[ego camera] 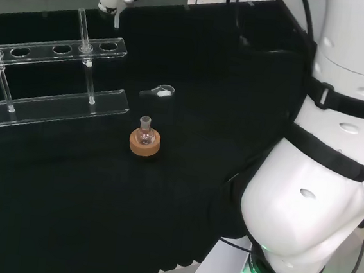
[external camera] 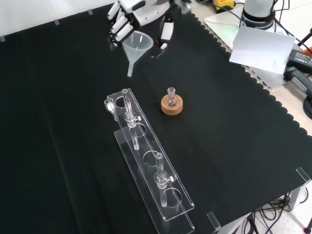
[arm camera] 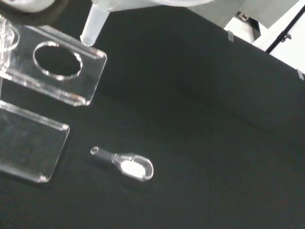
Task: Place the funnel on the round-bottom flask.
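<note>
Funnel [external camera: 137, 45] carried aloft toward the round-bottom flask [external camera: 171, 99].
Hand [external camera: 138, 12] fingers curl round its rim, up beyond the flask in front view; next, judge the spout over the flask's neck and lower.

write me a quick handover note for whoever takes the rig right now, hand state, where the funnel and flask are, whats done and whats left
Hand: shut on the funnel, holding it in the air at the top of the front view, spout pointing down.
Round-bottom flask: upright on its cork ring on the black cloth, neck open, beside the clear tube rack.
A small clear scoop lies on the cloth near the rack's end.
Done: funnel picked up.
Left: carry the funnel over the flask, lower the spout into the neck, release. The funnel is not yet above the flask.
</note>
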Controlling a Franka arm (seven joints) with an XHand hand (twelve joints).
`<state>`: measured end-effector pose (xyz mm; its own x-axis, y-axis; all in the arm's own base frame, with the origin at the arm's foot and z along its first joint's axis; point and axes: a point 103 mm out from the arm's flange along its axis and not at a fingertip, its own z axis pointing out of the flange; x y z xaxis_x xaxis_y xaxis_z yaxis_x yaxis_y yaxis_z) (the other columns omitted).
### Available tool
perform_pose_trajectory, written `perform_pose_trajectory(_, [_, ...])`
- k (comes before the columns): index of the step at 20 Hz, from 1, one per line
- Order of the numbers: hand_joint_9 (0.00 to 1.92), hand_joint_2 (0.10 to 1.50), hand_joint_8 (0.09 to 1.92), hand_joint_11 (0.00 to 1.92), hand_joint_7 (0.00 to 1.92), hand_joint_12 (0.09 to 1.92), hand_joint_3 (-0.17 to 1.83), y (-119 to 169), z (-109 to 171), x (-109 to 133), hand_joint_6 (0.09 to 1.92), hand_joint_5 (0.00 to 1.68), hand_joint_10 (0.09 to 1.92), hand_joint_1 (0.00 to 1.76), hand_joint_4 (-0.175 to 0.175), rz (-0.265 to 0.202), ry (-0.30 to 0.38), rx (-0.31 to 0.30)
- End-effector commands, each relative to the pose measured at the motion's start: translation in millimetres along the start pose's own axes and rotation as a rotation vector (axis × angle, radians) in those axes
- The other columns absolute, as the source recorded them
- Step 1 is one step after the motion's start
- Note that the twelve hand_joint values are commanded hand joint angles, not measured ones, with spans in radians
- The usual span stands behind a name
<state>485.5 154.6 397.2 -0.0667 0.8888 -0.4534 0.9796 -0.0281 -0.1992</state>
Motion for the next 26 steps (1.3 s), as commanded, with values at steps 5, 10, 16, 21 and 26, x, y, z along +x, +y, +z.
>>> perform_pose_trajectory(5, [1.11,0.8,0.61,0.73,0.84,1.17,0.55,-70.1,24.4,-9.9,0.72,0.8,0.35,0.76,0.015,0.078,-0.031,0.072])
perform_pose_trajectory(10, [1.11,0.8,0.61,0.73,0.83,1.18,0.55,-88.3,45.8,-0.3,0.72,0.8,0.34,0.76,0.016,0.088,-0.038,0.101])
perform_pose_trajectory(16, [1.11,0.8,0.62,0.72,0.83,1.18,0.55,-100.5,69.1,14.3,0.72,0.8,0.34,0.75,0.016,0.073,-0.044,0.131])
perform_pose_trajectory(21, [1.11,0.81,0.62,0.72,0.83,1.18,0.55,-104.0,93.0,27.1,0.73,0.79,0.34,0.73,0.015,0.055,-0.034,0.172])
perform_pose_trajectory(26, [1.1,0.83,0.62,0.72,0.82,1.18,0.56,-103.4,112.8,36.2,0.73,0.79,0.34,0.72,0.011,0.035,-0.02,0.201])
